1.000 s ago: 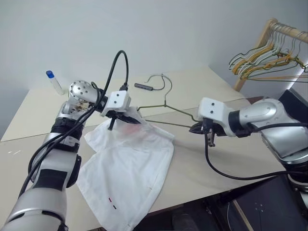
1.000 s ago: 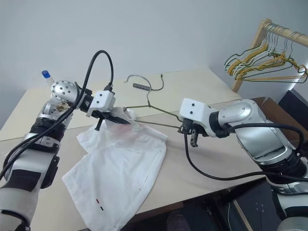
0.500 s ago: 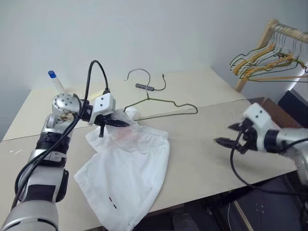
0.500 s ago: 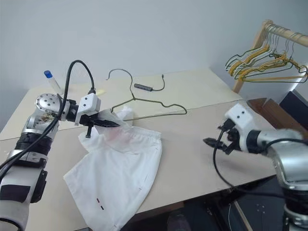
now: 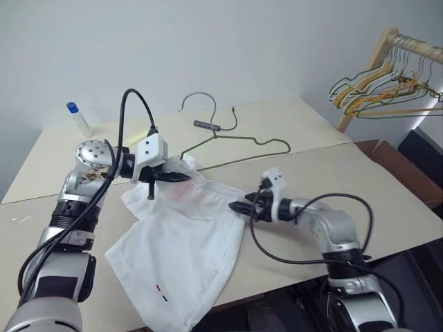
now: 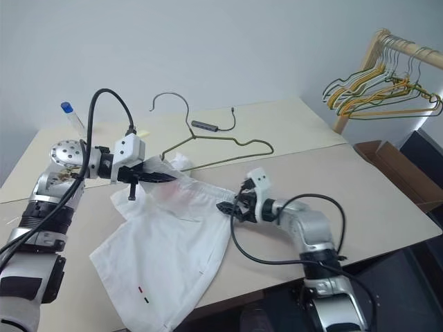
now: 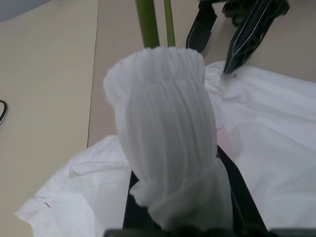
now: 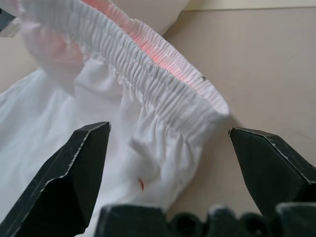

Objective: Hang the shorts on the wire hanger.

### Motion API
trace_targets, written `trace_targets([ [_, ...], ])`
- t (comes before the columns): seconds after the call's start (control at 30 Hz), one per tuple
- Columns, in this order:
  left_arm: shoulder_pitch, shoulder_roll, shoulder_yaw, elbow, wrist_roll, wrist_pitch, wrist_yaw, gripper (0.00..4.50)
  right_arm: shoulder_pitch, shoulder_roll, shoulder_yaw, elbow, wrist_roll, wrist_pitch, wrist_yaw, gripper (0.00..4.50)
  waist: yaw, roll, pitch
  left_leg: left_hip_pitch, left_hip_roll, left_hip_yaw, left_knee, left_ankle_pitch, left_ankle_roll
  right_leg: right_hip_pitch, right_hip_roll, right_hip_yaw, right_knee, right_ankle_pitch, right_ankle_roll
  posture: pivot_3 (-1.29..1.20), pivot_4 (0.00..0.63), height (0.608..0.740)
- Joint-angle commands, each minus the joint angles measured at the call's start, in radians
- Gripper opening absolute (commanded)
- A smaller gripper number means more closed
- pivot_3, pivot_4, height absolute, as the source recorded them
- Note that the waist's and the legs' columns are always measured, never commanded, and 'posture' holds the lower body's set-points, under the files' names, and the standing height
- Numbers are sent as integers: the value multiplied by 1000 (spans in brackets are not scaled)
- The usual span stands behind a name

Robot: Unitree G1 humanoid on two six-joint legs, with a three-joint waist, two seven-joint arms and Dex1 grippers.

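Observation:
The white shorts (image 5: pixel 183 256) lie spread on the table, their gathered waistband (image 8: pixel 163 84) toward the back. My left gripper (image 5: pixel 171 178) is shut on the waistband's left end and holds it bunched and lifted (image 7: pixel 163 123). My right gripper (image 5: pixel 235 205) stands open and low at the waistband's right corner, one finger on either side of the corner (image 8: pixel 197 113). The olive-grey wire hanger (image 5: pixel 239 142) lies behind the shorts, its hook (image 5: pixel 197 98) pointing away, one end tucked into the lifted cloth.
A wooden rack with bunched yellow and green hangers (image 5: pixel 387 79) stands at the far right. A blue-capped bottle (image 5: pixel 77 117) is at the back left. A black cable with a grey adapter (image 5: pixel 208 125) lies by the hanger's neck. A brown box (image 6: pixel 387 166) sits beyond the table's right edge.
My right gripper let go of the hanger's end, swung out to the right, then came down and left to the waistband's right corner, open. The hanger now rests on the table. My left gripper kept its hold.

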Motion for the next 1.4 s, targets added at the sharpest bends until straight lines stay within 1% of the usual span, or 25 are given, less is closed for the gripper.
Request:
trace_targets([
  [0.03, -5, 15, 29, -39, -23, 11, 15, 90, -27, 10, -4, 33, 1, -42, -4, 3218, 2, 0, 0, 0, 0, 0, 0, 0, 0, 0, 0, 0, 0, 0, 0, -134, 0, 740],
  [0.17, 4, 20, 29, -50, -28, 15, 22, 90, -10, 9, -47, -2, 35, -27, -15, 1855, 0, 0, 0, 0, 0, -1, 0, 0, 0, 0, 0, 0, 0, 0, 0, -133, 0, 740],
  [0.33, 32, 38, 25, -55, -26, 14, 9, 90, 38, -14, -135, -122, 126, 12, -6, 169, 0, 0, 0, 0, 0, -1, 0, 0, 0, 0, 0, 0, 0, 0, 0, -141, 0, 740],
  [0.37, 35, 43, 23, -49, -24, 13, 4, 90, 45, -21, -155, -146, 151, 24, -1, 47, -1, 0, 0, 0, 0, -1, 0, 0, 0, 0, 0, 0, 0, 0, 0, -147, 0, 740],
  [0.47, 43, 58, 20, -18, -12, -7, -4, 90, 70, -70, -182, -209, 196, 52, 20, 47, -1, 0, 0, 0, 0, -1, 0, 0, 0, 0, 0, 0, 0, 0, 0, -151, 0, 740],
  [0.53, 51, 74, 21, 3, -7, -25, -18, 90, 82, -115, -200, -210, 211, 56, 36, 47, -1, 0, 0, 0, 0, -1, 0, 0, 0, 0, 0, -1, 0, 0, 0, -160, 0, 740],
  [0.67, 91, 126, 7, 16, 13, -112, -67, 90, 78, -192, -237, -160, 220, 46, 38, 47, -3, 0, 0, 0, 0, -1, 0, 0, 0, 1, 0, 0, 0, 0, 0, -165, 0, 740],
  [0.8, 127, 142, 21, -10, -24, -118, -94, 90, 63, -260, -258, -121, 237, 39, 57, 47, -2, 0, 0, 0, 0, -1, 0, 0, 0, 1, 0, -1, -1, 0, 0, -165, 0, 740],
  [0.9, 145, 151, 22, -11, -19, -126, -91, 90, 49, -297, -259, -84, 238, 24, 68, 47, -1, 0, 0, 0, 0, -1, 0, 0, 0, 1, 0, -1, -1, 0, 0, -164, 0, 740],
  [1.07, 163, 166, 15, -8, 18, -123, -33, 90, 42, -344, -257, -81, 254, 21, 92, 47, 0, 0, 0, 0, 0, -1, 0, 0, 0, 1, 0, -1, -1, 0, 0, -160, 0, 740],
  [1.23, 169, 147, 40, -16, -20, -76, 15, 90, 52, -372, -252, -80, 256, 11, 114, 47, 1, 0, 0, 0, 0, -1, 0, 0, 0, 1, 0, -1, -1, 0, 0, -159, 0, 740],
  [1.4, 200, 159, 28, -40, -34, -69, 7, 90, 60, -384, -255, -98, 260, 11, 120, 47, -2, 0, 0, 0, 1, -1, 0, 0, 1, 1, 0, -1, -1, 0, 0, -166, 0, 740],
])
